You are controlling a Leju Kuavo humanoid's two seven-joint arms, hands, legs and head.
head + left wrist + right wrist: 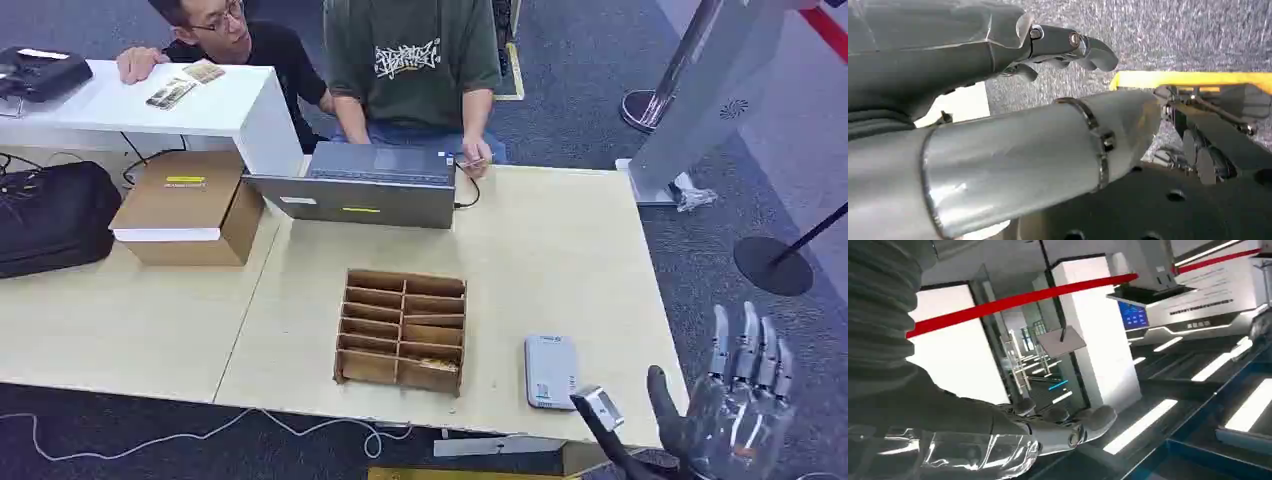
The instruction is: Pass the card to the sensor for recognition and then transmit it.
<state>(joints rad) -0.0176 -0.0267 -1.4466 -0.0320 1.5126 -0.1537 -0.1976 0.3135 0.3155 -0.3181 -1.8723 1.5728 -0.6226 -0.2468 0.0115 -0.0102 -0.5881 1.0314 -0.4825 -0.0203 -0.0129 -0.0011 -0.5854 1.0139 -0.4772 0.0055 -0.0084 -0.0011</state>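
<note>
Head view showed the right hand raised, fingers spread, empty; card organizer and sensor untouched, task unstarted.

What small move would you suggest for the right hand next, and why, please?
Probably lower the right hand forward and left toward the wooden organiser. The hand is raised off the table's near right corner, fingers spread and holding nothing, so a card must be picked up before the grey sensor can read it.

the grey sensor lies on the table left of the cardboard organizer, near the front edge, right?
Not quite: in the head view the sensor lies to the right of the organizer, not left. It is grey, and it does lie on the table near the front edge.
</note>
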